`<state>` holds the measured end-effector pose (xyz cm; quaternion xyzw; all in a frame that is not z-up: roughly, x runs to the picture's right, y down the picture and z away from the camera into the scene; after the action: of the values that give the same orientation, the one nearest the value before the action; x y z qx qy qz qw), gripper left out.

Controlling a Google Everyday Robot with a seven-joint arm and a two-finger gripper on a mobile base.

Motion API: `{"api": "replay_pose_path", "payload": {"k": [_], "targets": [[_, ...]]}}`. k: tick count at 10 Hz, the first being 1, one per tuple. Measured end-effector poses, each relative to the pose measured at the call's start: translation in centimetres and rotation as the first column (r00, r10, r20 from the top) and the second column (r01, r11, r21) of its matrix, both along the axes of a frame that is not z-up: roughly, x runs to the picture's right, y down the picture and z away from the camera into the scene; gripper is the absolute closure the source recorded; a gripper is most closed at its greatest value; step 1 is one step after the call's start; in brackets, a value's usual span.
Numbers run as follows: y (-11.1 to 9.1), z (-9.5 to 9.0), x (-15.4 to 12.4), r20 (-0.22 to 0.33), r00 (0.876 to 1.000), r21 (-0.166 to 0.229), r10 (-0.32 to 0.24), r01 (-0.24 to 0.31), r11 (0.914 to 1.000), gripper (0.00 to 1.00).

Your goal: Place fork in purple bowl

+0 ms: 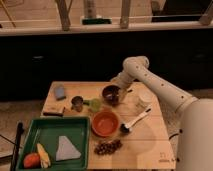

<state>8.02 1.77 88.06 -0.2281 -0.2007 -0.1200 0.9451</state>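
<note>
Desk [150, 146]: pale wooden top carrying every item below, and we judge the loose spacing is there so that each piece can be reached singly. Arm [155, 86]: white, entering from the right, bent at the elbow and angled down toward the back middle of the desk, a pose we read as working directly at the target. Green tray [50, 131]: front left, holding an orange fruit [31, 160], a yellow piece [43, 156] and a grey-blue cloth [66, 148]. We take these as no part of the job. Orange bowl [105, 123]: bright, the larger of the two, just beside the tray; probably a decoy. Purple bowl [111, 94]: behind the orange one, small, round, deep-sided, so dark a maroon that its inside is unreadable. Tool [122, 89]: at the purple bowl's right rim, jaws spread wide, with nothing that we can see between them. Utensil [136, 120]: slim, white-handled, dark at one end, lying flat to the right of the orange bowl, well apart from the tool. Fork: not securely identified, and we cannot tell whether it is that utensil or lies hidden inside the purple bowl.
</note>
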Motion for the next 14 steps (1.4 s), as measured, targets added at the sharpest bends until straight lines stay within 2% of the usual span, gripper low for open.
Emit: {"api": "replay_pose_path", "payload": {"k": [5,14], "targets": [[0.20,0.01,-0.15,-0.002,1.000,-0.015,-0.005,0.005,0.9999,0.20],[-0.23,0.08,0.19,0.020,1.000,-0.008,0.000,0.000,1.0000,0.20]]}}
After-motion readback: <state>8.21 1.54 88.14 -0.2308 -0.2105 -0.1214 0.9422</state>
